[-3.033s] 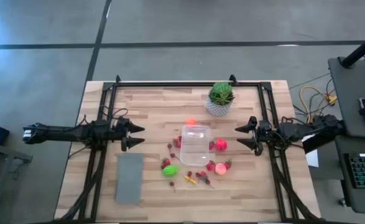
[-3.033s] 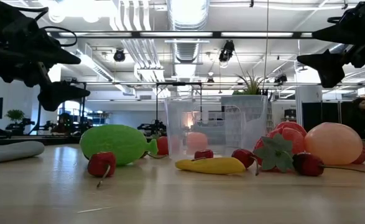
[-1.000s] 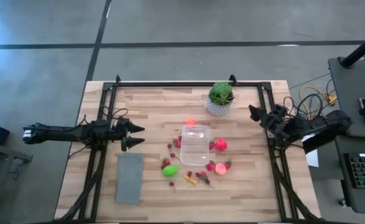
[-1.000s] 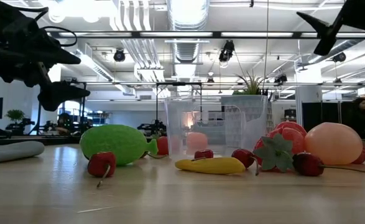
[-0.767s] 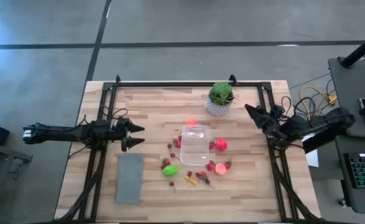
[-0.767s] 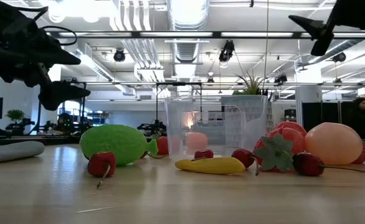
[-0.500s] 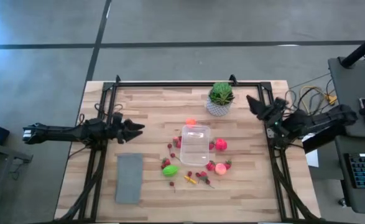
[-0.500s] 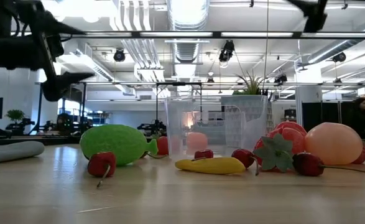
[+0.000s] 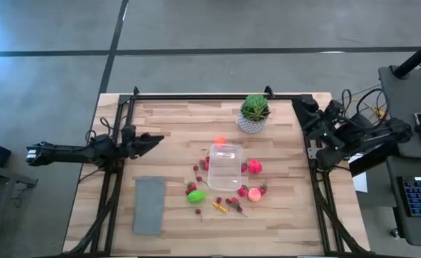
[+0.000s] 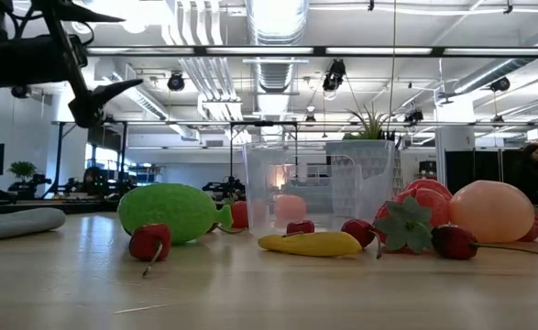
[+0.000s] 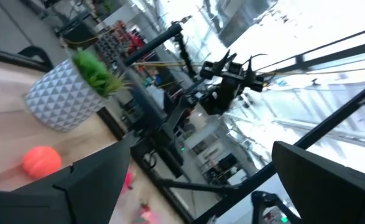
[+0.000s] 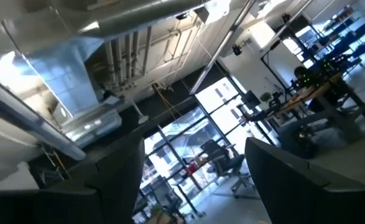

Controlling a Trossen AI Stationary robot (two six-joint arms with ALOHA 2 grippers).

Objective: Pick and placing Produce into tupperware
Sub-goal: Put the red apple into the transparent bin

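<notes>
**Both grippers held clear of the produce, tub standing mid-table**

The clear tupperware (image 9: 224, 166) is seen upright near the middle of the wooden table (image 9: 174, 122), and from above nothing can be made out inside it. The produce (image 9: 224, 190) is scattered around it: a green piece (image 9: 196, 196) at its near-left corner, a yellow piece (image 9: 219, 207) on the near side, a pink ball (image 9: 254, 193) and a red strawberry (image 9: 254, 167) to its right, small red berries (image 9: 198, 172) to its left, and an orange ball (image 9: 219, 140) just beyond its far edge. In the low view the same green piece (image 10: 172, 212), yellow piece (image 10: 311, 243) and tub (image 10: 291, 188) are lined up across the tabletop.

The left gripper (image 9: 153, 138) is held above the table's left side, well apart from the tub, its fingers spread wide — nothing is between them. The right gripper (image 9: 301, 106) is raised at the far right corner, beyond a potted plant (image 9: 254, 113); its fingers are parted and empty, tilted up toward the ceiling in the right wrist view.

A flat grey rectangle (image 9: 149, 205) lies at the near left. No brand, label or writing can be read anywhere.
</notes>
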